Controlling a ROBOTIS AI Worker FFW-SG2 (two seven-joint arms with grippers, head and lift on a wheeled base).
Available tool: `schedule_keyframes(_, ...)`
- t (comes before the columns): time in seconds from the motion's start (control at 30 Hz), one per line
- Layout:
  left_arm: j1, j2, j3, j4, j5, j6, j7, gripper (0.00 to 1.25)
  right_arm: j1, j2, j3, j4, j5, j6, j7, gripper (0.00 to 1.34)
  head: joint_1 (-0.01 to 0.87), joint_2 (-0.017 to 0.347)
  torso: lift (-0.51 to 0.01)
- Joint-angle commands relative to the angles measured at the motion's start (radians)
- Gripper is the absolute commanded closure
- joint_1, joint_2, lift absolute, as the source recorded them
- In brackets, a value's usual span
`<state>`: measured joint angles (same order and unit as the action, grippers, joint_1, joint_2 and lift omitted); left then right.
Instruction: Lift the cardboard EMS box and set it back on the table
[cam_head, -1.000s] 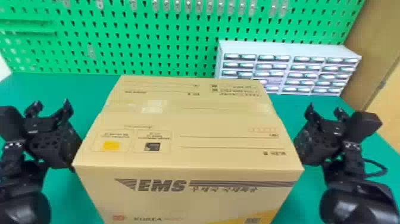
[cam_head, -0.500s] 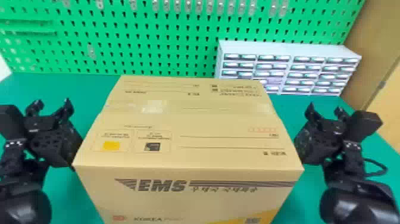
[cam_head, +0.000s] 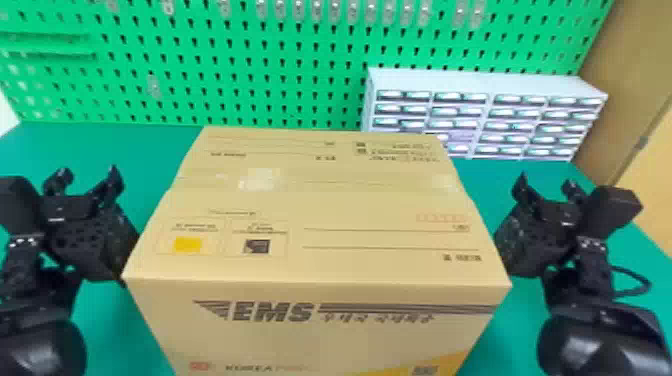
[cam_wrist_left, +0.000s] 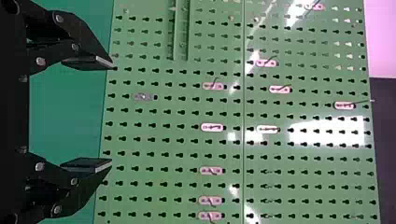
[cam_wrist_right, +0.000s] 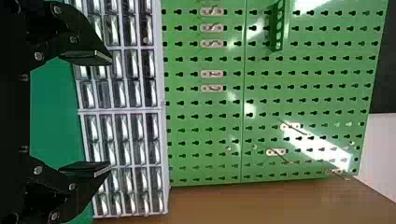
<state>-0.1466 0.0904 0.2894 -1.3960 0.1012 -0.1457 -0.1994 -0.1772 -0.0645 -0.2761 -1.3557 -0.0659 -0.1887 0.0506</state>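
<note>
The cardboard EMS box (cam_head: 320, 210) is in the middle of the head view, its printed front facing me and its top closed. At its left side is my left gripper (cam_head: 85, 182), and at its right side my right gripper (cam_head: 547, 190); both point away toward the back. Whether either arm touches the cardboard, I cannot tell. In the left wrist view the left gripper (cam_wrist_left: 112, 114) has its two fingers wide apart with nothing between them. The right gripper (cam_wrist_right: 111, 112) is likewise spread and holds nothing in the right wrist view. The box's underside is hidden.
Behind the box stands a green pegboard (cam_head: 280, 65) with small hooks. A pale drawer cabinet (cam_head: 485, 82) is at the back right, on the green table (cam_head: 145, 150). A brown panel (cam_head: 630, 90) borders the right side.
</note>
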Motion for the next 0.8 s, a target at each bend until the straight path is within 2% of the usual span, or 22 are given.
schedule_keyframes(0.0,0.001,0.000,0.002,0.000,0.000,0.000,0.000,0.51,0.001,-0.001,0.002,0.000,0.000,0.000,0.000,0.47,0.678,-0.015,-0.095)
schedule_keyframes(0.77,0.005,0.000,0.005,-0.001,-0.001,-0.003,0.000,0.51,0.004,-0.009,0.005,-0.003,0.005,0.000,0.000,0.47,0.678,-0.015,-0.095)
